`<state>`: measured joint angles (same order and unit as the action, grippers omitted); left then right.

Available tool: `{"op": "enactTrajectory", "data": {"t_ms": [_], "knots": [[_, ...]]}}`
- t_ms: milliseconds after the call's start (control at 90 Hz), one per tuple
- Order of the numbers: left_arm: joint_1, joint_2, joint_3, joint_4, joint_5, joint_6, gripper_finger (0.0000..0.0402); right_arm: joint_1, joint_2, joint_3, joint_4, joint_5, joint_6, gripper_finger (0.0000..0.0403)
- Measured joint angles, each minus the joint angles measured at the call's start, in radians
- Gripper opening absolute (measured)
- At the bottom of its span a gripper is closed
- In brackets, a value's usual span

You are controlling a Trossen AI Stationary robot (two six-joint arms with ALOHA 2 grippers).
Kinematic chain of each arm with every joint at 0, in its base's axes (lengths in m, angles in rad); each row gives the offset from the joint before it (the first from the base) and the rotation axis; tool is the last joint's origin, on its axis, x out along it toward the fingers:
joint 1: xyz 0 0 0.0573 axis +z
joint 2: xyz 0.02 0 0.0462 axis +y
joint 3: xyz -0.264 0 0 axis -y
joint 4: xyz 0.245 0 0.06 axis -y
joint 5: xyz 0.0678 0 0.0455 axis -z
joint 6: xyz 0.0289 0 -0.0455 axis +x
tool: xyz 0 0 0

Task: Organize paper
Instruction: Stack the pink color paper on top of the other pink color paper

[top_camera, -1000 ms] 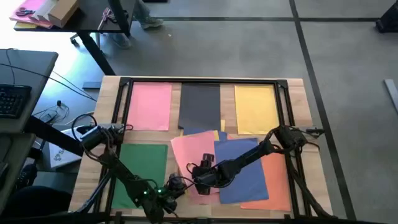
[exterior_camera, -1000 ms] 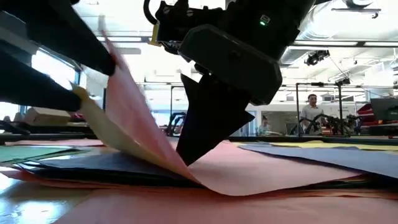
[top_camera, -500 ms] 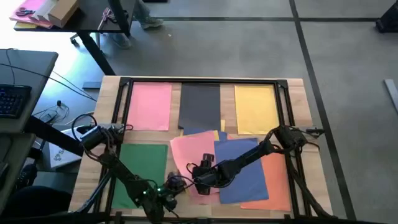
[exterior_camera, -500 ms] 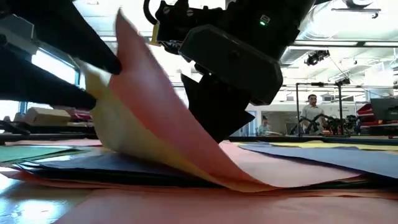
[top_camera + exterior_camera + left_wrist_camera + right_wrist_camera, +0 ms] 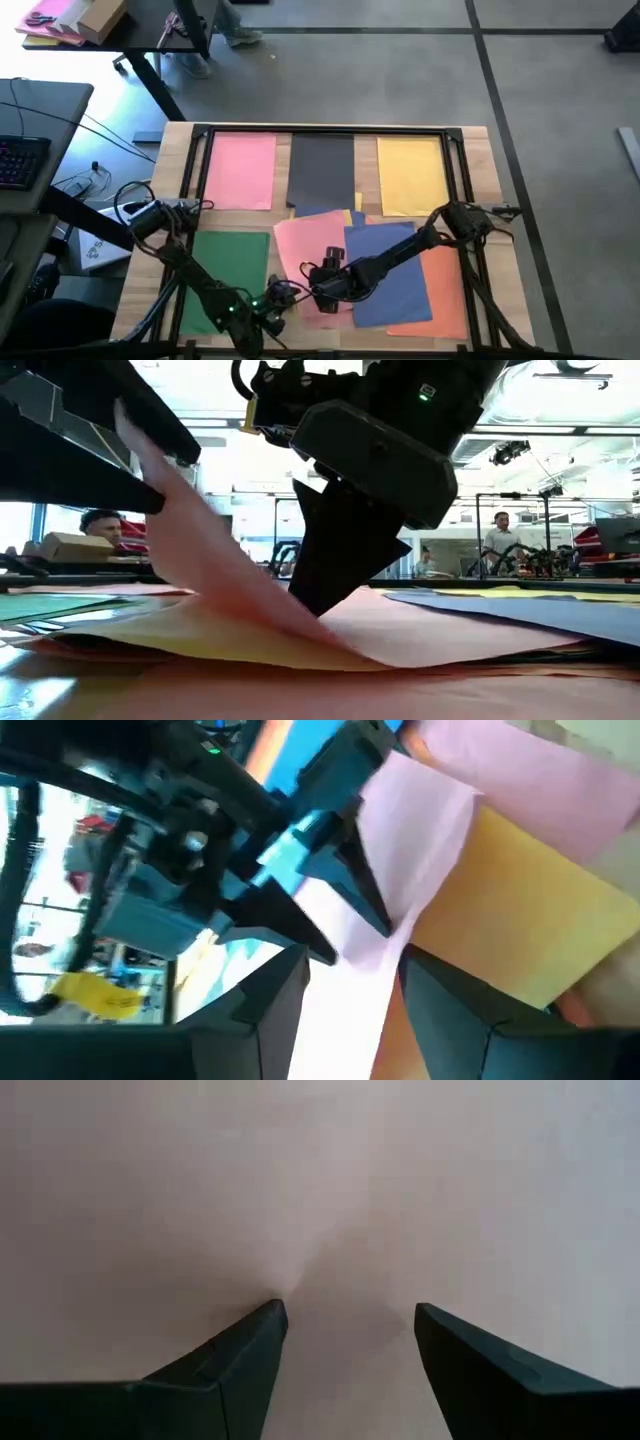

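At the pink sheet [image 5: 200, 575] edge, left tool [image 5: 345, 985] open around it; right tool [image 5: 345, 1315] open, pressing beside. Thin, floppy; grip edges.

Pink sheet [image 5: 200, 575] lifted at left by left gripper [image 5: 150, 475]; right gripper [image 5: 335, 575] presses sheet down; yellow sheet [image 5: 200, 645] beneath.

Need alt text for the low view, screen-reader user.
At table height, the left gripper peels a pink sheet up off a yellow sheet, while the right gripper presses down on the pink sheet's middle. A dark blue sheet lies flat to the right, and people stand in the room behind.
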<state>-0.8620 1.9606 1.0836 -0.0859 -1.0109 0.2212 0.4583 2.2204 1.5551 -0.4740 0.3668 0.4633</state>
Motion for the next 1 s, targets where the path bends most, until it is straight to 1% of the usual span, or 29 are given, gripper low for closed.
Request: {"op": "enactTrajectory", "data": {"t_ms": [100,133,167,233,289,344,467,567,622,700,744,811,911,1000], "knots": [[0.013,0.000,0.000,-0.022,0.015,-0.023,0.0152,0.000,0.000,0.000,0.000,0.000,0.000,0.0216],[0.020,0.000,0.000,-0.022,0.035,-0.038,0.0152,0.000,0.000,0.000,0.000,0.000,0.000,0.0216],[0.028,0.000,-0.001,-0.020,0.078,-0.053,0.0152,0.000,0.000,0.000,0.000,0.000,0.000,0.0216],[0.050,0.000,-0.006,-0.023,0.197,-0.076,0.0152,0.000,0.000,0.000,0.000,0.000,0.000,0.0216],[0.067,0.007,-0.008,-0.026,0.252,-0.097,0.0152,0.000,0.000,0.000,0.000,0.000,0.000,0.0216],[0.082,0.013,-0.008,-0.023,0.269,-0.115,0.0152,0.000,0.000,0.000,0.000,0.000,0.000,0.0216],[0.101,0.022,-0.008,-0.023,0.271,-0.115,0.0147,0.000,0.000,0.000,0.000,0.000,-0.015,0.0216],[0.105,0.022,-0.008,-0.022,0.297,-0.079,0.0117,0.001,-0.004,0.000,-0.002,0.000,-0.043,0.0216],[0.103,0.022,-0.008,-0.024,0.305,-0.071,0.0086,0.006,-0.012,0.001,-0.008,0.001,-0.058,0.0216],[0.103,0.021,-0.008,-0.033,0.329,-0.072,0.0032,0.007,-0.031,0.001,-0.016,0.008,-0.061,0.0216],[0.103,0.017,-0.008,-0.055,0.337,-0.076,0.0013,0.007,-0.048,0.001,-0.030,0.008,-0.057,0.0216],[0.103,0.000,-0.008,-0.104,0.330,-0.074,0.0010,0.007,-0.080,0.001,-0.050,0.006,-0.053,0.0216],[0.103,-0.039,0.019,-0.255,0.306,-0.039,0.0003,0.007,-0.136,0.002,-0.078,0.002,-0.054,0.0216],[0.110,-0.098,0.036,-0.391,0.309,-0.016,0.0002,0.007,-0.186,0.002,-0.106,0.008,-0.053,0.0216]]}}
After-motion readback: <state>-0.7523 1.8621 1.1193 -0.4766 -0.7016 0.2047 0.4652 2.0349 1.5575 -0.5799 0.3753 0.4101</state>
